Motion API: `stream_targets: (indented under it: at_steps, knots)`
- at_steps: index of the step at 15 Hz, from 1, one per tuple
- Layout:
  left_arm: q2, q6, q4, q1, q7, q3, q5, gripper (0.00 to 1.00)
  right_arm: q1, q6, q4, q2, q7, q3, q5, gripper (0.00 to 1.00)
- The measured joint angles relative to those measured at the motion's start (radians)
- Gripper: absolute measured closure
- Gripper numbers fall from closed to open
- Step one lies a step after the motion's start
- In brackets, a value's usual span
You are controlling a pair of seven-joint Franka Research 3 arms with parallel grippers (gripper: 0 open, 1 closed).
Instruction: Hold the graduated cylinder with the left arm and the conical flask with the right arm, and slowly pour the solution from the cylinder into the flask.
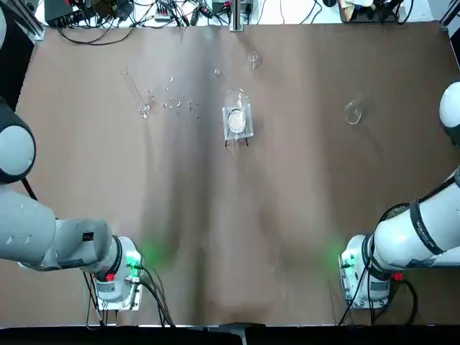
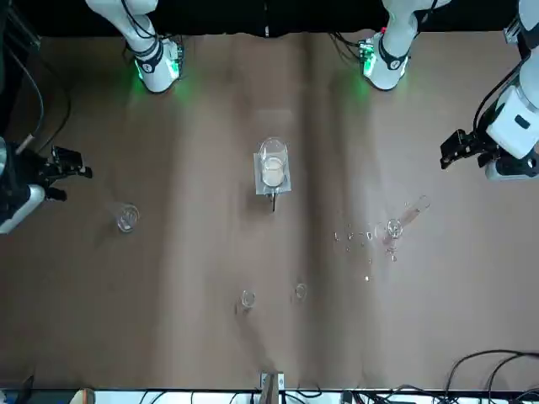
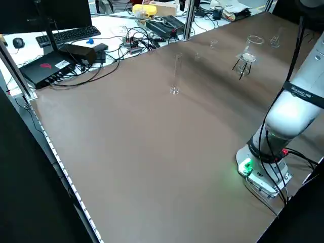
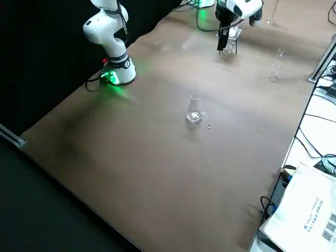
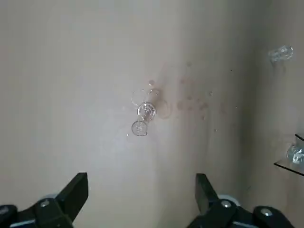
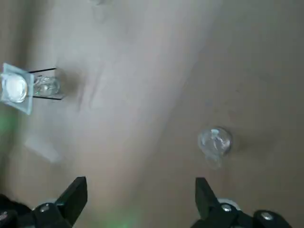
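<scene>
The graduated cylinder [image 3: 176, 74] stands upright at the far left of the table, and the top view shows it as a thin tube [image 1: 134, 90]. The left wrist view looks down its length [image 5: 142, 119]. My left gripper [image 5: 140, 190] hangs open high above it, short of it, also seen at the table's side [image 2: 446, 155]. The conical flask [image 1: 352, 113] stands upright at the far right [image 4: 193, 113]. My right gripper [image 6: 137, 190] is open, well above the flask [image 6: 214, 141] and apart from it, at the table's edge [image 2: 82, 171].
A clear square stand with a white disc [image 1: 237, 121] sits mid-table at the back. Tiny glass specks [image 1: 180, 104] lie beside the cylinder. Two small glass pieces [image 1: 253, 60] stand farther back. Cables and electronics [image 3: 76, 53] crowd the far edge.
</scene>
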Motion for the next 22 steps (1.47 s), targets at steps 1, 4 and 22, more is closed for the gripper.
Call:
stream_targets:
  at_steps: [1,4,22]
  knots:
    - [0.000,0.000,0.000,0.000,0.000,0.000,0.000,0.00,0.016,0.000,0.000,-0.030,0.075,0.000,-0.055,0.00]
    - [0.000,0.000,0.000,0.000,0.000,0.000,0.000,0.00,0.042,-0.005,0.000,-0.077,0.198,0.001,-0.115,0.00]
    - [0.000,0.000,0.001,0.000,0.005,-0.002,0.000,0.00,0.105,0.089,-0.213,-0.286,0.378,0.002,-0.224,0.00]
